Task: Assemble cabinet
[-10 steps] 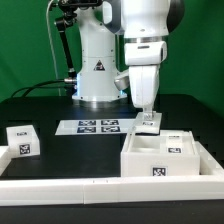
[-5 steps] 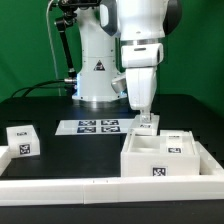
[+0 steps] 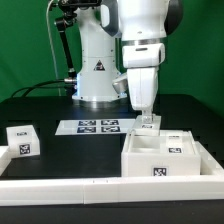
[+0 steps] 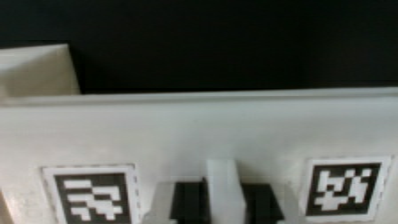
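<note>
My gripper [image 3: 148, 119] is down at the far edge of the cabinet [image 3: 160, 158], pointing straight down. In the wrist view my dark fingers [image 4: 187, 203] sit either side of a narrow white upright rib [image 4: 222, 185] and press on it, so the grip is clamped on a separate white tagged part behind the cabinet. It's blurry, so I can't tell if that rib is a loose panel or fixed to the rest of that part. Just past the fingers is the held part's flat white face with one square tag [image 4: 89, 195] on each side of the rib, the other tag [image 4: 347, 187] cut off at the frame edge. The cabinet itself is a low white open box on the black table [image 3: 60, 155], tags on its near face and on a block inside it. Behind the cabinet, toward the exterior view's left, lies the marker board [image 3: 98, 126], flat, apart from it. Farther behind the cabinet stands my white base [image 3: 98, 70]. Well to the exterior view's left of the cabinet sits a small white tagged cube [image 3: 22, 140], alone. In front of the cabinet runs a long white rail [image 3: 80, 186], touching or just beside its near wall.
</note>
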Robot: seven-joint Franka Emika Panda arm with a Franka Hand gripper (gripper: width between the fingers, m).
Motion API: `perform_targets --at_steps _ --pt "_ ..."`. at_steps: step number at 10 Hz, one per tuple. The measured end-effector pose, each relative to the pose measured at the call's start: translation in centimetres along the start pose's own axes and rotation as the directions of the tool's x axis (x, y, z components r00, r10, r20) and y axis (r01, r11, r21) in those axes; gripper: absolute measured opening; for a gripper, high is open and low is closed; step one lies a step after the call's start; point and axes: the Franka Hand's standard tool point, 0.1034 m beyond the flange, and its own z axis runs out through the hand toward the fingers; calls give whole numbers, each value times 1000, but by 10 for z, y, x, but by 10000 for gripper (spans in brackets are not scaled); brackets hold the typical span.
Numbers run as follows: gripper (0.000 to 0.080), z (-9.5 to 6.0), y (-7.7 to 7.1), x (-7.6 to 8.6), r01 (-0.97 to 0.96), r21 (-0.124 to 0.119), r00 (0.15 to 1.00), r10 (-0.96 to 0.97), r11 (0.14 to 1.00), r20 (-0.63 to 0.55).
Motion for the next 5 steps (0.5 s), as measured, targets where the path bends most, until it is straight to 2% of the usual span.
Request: perform_targets --at_steps 5 --pt "70 0 8 -3 -6 -6 1000 6 1000 -3"
